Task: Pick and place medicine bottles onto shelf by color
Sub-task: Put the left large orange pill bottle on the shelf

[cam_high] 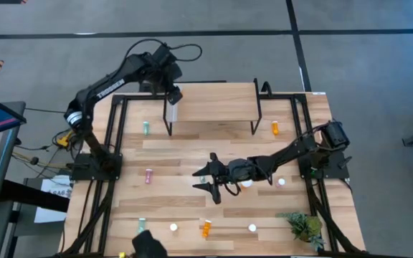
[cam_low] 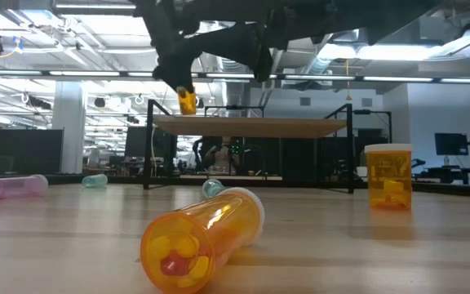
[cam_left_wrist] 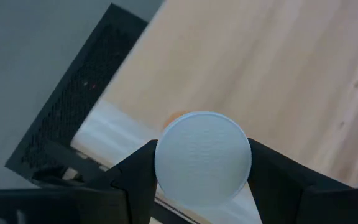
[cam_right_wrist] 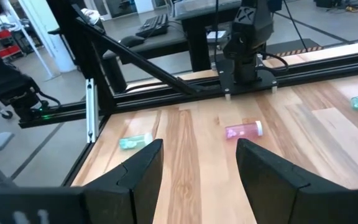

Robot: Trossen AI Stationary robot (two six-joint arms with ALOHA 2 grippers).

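An orange bottle (cam_left_wrist: 202, 158) is being gripped by the left gripper (cam_high: 172, 95) over the shelf (cam_high: 214, 107) at its left edge. The right gripper (cam_high: 208, 179) is being held open, empty, above a teal bottle mid-table (cam_high: 185, 165), a pink bottle (cam_right_wrist: 244, 130) lying well apart.

Your left gripper (cam_high: 172, 95) is up at eleven o'clock, fingers pinching something. Your right gripper (cam_high: 208, 179) sits mid-table, fingers apart, pointing to nine o'clock.

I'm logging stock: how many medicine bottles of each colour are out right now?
Orange white-capped plastic bottles: 4
Pink white-capped plastic bottle: 1
Teal white-capped plastic bottles: 3
Upright bottles showing only a white cap from above, colour hidden: 3
Total: 11
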